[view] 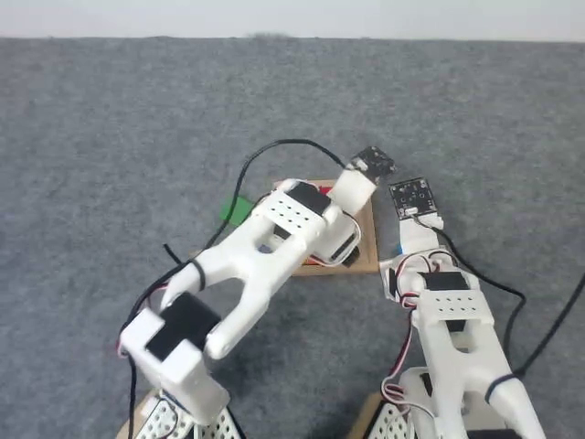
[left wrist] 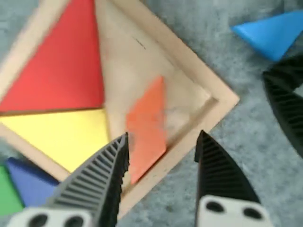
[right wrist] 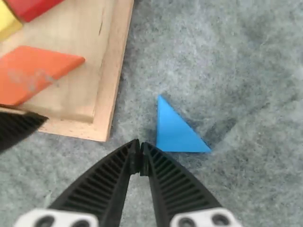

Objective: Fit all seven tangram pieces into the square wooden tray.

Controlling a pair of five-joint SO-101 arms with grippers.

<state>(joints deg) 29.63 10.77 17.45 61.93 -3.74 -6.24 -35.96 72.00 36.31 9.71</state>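
Note:
The square wooden tray (left wrist: 199, 71) holds a red triangle (left wrist: 61, 61) and a yellow triangle (left wrist: 61, 135) side by side. An orange parallelogram (left wrist: 147, 127) lies in the tray's bare part, one end reaching the inner rim. My left gripper (left wrist: 163, 137) hovers open over that end, a finger on each side, gripping nothing. A light blue triangle (right wrist: 176, 130) lies on the carpet just outside the tray corner (right wrist: 102, 127). My right gripper (right wrist: 140, 145) is shut and empty, its tips beside that triangle's edge.
A dark blue piece (left wrist: 28, 182) and a green piece (left wrist: 7, 196) lie on the carpet outside the tray's rim; the green piece (view: 236, 210) also shows left of the tray. Both arms crowd the tray corner (view: 370, 256). Grey carpet spreads all around.

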